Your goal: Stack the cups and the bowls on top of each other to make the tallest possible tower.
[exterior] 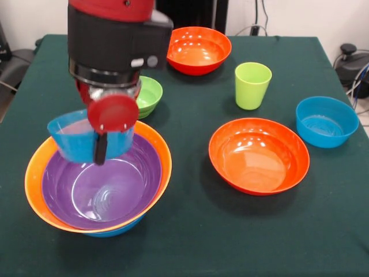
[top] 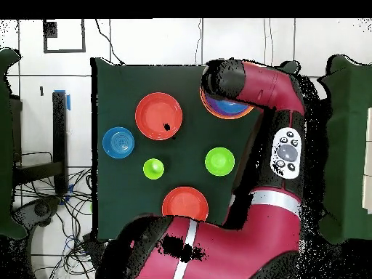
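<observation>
Holding small blue bowl [exterior: 78, 141] by rim, end effector [exterior: 101, 151] closed on it, tilted just above tower [exterior: 98, 184] (purple bowl inside orange bowl, blue one peeking beneath) at desk [exterior: 190, 231] front-left. Lime-green bowl [exterior: 149, 95] just behind. Cup [exterior: 252, 85] upright mid-desk. Orange bowl [exterior: 258, 154] beside blue bowl [exterior: 326, 121]; red-orange bowl [exterior: 199, 49] at far edge.

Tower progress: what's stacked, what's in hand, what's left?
Stacked: the purple bowl sits inside an orange bowl, with blue showing beneath. In hand: the gripper holds a blue bowl over the stack. Left: two red-orange bowls, another blue bowl, the small green bowl and the green cup.
</observation>
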Available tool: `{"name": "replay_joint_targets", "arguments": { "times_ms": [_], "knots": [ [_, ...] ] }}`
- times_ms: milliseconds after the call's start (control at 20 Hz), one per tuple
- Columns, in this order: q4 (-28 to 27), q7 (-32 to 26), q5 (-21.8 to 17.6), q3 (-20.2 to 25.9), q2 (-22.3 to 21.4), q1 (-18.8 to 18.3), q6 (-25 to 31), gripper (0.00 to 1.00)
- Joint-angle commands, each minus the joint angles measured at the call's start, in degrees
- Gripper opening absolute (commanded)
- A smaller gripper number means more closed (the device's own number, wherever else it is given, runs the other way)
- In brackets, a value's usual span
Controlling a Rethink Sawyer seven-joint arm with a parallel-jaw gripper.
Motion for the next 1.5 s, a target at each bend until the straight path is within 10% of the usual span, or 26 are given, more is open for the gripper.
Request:
{"name": "replay_joint_targets", "arguments": {
  "times_ms": [50, 1500],
  "knots": [
    [-9.36, -10.92, -3.97, 5.19, 5.26, 1.36, 7.43, 0.00],
    [-8.53, -11.34, -1.42, 7.32, 10.02, 0.41, 7.88, 0.00]
  ]
}}
